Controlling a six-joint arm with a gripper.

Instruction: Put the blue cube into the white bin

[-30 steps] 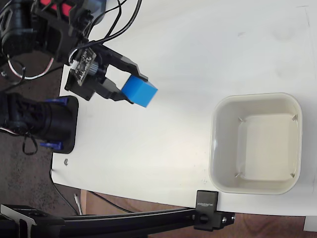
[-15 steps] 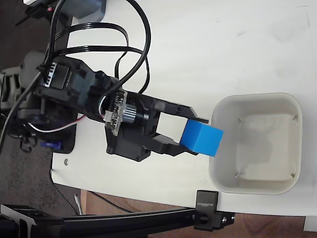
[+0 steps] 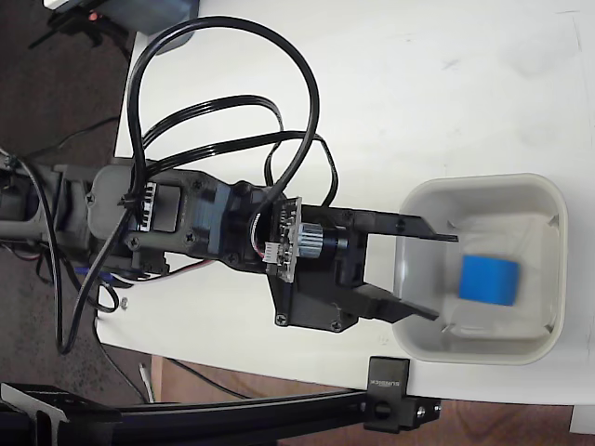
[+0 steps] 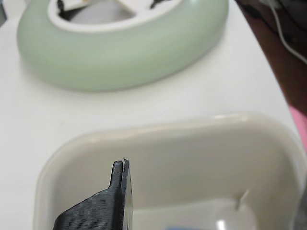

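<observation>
From the fixed view, looking down on the white table (image 3: 390, 84), the black gripper (image 3: 446, 277) reached in from the left with its two fingers spread wide apart and nothing between them; their tips hung over the left rim of the white bin (image 3: 548, 348); the blue cube (image 3: 489, 280) sat inside the bin, near its middle, clear of both fingers and slightly blurred, so I could not tell whether it had quite come to rest; looped black cables (image 3: 223, 102) trailed back along the arm.

From the wrist view, one black fingertip (image 4: 120, 179) stood in the foreground over the bin's cream interior; the bin's far wall and a small corner rib showed beyond it; only a sliver of blue peeked at the bottom edge; a pale green ring-shaped object (image 4: 120, 52) lay on the table past the bin.

To my eye the release was done; doing it well now meant holding the fingers spread and lifting straight up before swinging away, so neither tip caught the rim or dragged the bin.
</observation>
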